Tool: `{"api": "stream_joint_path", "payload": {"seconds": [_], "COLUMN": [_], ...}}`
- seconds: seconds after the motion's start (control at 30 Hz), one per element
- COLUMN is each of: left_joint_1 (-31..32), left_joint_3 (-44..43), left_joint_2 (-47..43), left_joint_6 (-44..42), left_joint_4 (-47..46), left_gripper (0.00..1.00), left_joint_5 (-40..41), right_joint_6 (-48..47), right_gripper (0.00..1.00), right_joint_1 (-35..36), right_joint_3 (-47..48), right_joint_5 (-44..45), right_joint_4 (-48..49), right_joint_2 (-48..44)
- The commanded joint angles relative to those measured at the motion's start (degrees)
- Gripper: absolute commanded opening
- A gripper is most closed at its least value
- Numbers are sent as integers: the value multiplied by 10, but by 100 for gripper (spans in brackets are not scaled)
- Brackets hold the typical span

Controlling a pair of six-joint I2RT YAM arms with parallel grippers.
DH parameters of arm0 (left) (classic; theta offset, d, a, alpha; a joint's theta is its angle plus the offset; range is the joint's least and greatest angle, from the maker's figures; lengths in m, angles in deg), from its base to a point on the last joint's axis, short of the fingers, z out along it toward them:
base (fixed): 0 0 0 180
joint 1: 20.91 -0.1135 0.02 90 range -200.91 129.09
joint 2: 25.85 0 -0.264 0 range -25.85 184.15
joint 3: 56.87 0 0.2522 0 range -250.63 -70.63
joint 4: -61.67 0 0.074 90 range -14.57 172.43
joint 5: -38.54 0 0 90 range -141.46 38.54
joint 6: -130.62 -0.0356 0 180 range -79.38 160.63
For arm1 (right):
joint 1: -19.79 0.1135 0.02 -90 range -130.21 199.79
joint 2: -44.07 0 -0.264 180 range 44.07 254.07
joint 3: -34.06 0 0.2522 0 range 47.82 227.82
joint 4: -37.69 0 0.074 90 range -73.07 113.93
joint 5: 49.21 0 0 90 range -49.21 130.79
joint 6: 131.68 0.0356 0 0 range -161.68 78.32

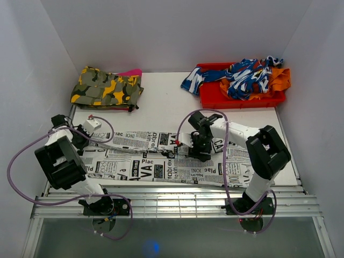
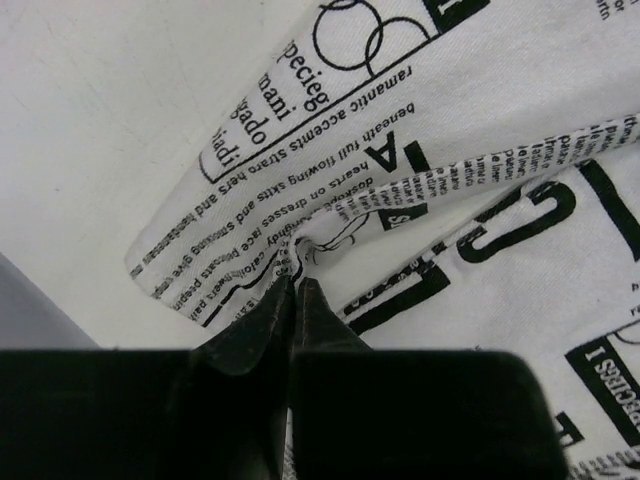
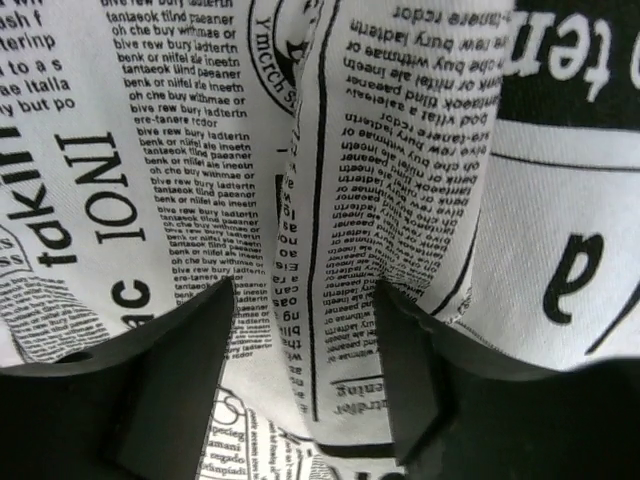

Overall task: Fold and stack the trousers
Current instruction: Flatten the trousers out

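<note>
- The white tabletop (image 1: 161, 97) is sitting between plain white walls (image 1: 161, 32), carrying a camouflage garment (image 1: 105, 88) at the far left and a red bin (image 1: 215, 99) of patterned cloth at the far right
- The trousers (image 1: 140, 169) are lying stretched across the near half
- The left hand (image 2: 293, 295) is pinching a pucker of the trousers, fingers together
- The right hand (image 3: 300, 340) is standing moderately open, straddling a raised fold of the trousers

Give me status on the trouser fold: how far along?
Early. Done: the trousers lie spread long across the table. In hand: left end effector is shut on a pinch of cloth at their left end; right end effector is open, straddling a ridge mid-length. Left: the crosswise folds and stacking.
</note>
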Motion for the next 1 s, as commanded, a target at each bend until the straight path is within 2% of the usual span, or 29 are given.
{"api": "stream_joint_path", "payload": {"seconds": [0.0,0.03,0.07,0.1,0.13,0.17,0.3,0.43,0.47,0.57,0.73,0.8,0.93,0.97], "left_joint_1": [-5,-7,-9,-9,-9,-8,21,57,68,98,147,165,175,175], "left_joint_3": [-64,-87,-141,-171,-200,-256,-325,-330,-327,-296,-229,-221,-230,-244], "left_joint_2": [-13,-20,-21,-22,-21,-13,28,79,87,107,145,160,217,245], "left_joint_6": [-23,-20,-16,-11,-7,0,53,105,113,150,201,221,242,246], "left_joint_4": [82,106,164,190,213,251,273,261,254,210,134,104,78,72], "left_gripper": [17,29,39,49,53,56,57,60,61,63,65,61,35,24], "left_joint_5": [0,-21,-35,-49,-77,-90,-87,-51,-45,-29,27,45,105,120], "right_joint_6": [0,3,11,17,23,29,51,37,30,8,-5,-8,-28,-33], "right_gripper": [74,80,91,93,98,97,96,96,100,84,73,68,65,65], "right_joint_1": [-2,-2,-6,-9,-12,-21,-44,-58,-66,-74,-74,-74,-74,-76], "right_joint_3": [43,50,57,74,83,90,81,7,-13,-47,-95,-116,-160,-169], "right_joint_5": [-14,-13,-14,-15,-16,-16,7,47,45,45,52,67,97,125], "right_joint_4": [-36,-49,-55,-59,-64,-74,-93,-103,-111,-144,-148,-137,-98,-93], "right_joint_2": [-12,-19,-40,-51,-63,-85,-138,-194,-209,-223,-197,-174,-145,-141]}}
